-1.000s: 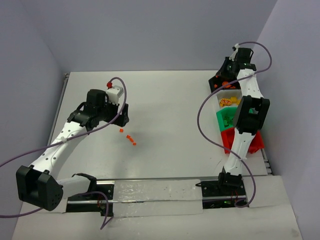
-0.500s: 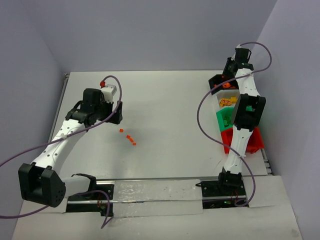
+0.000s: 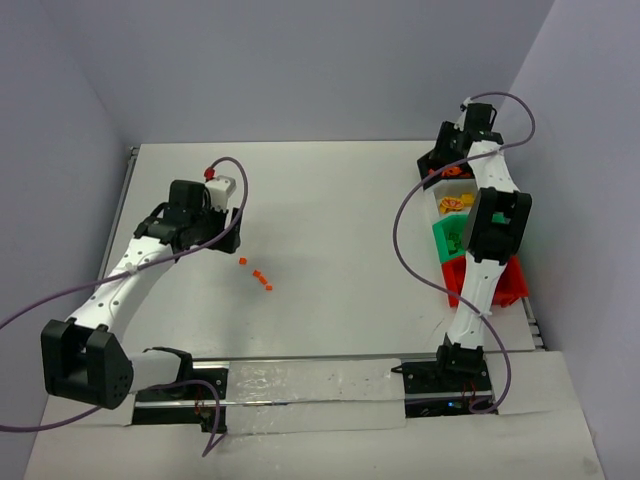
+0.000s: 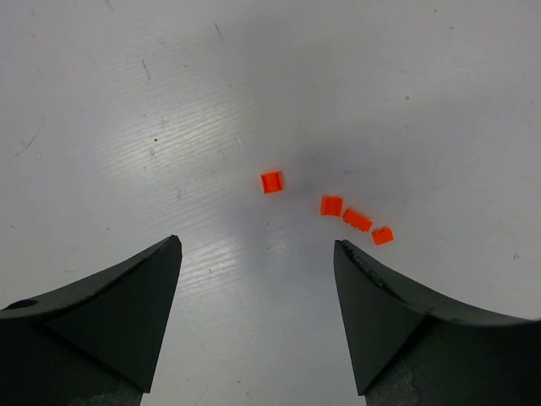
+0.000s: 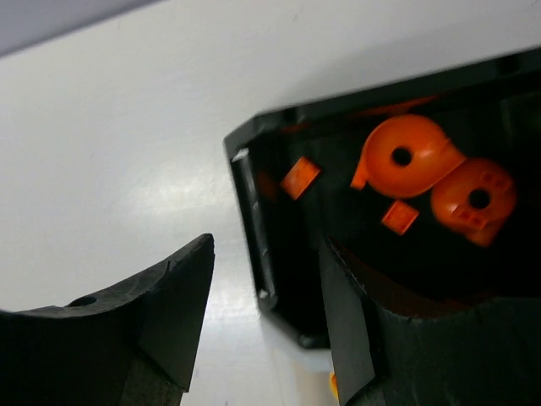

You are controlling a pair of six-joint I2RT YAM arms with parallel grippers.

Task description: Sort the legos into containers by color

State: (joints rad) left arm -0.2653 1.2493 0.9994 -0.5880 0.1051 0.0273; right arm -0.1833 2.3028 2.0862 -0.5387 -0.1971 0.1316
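Containers [image 3: 450, 232] at 3 o'clock, many legos inside, sorted by color. Right gripper [image 5: 266, 245] over black bin [image 5: 254, 194], fingers apart, holding nothing. Left gripper [image 4: 255, 245] fingers apart, empty, above four orange legos [image 4: 331, 205] unsorted at 8 o'clock.
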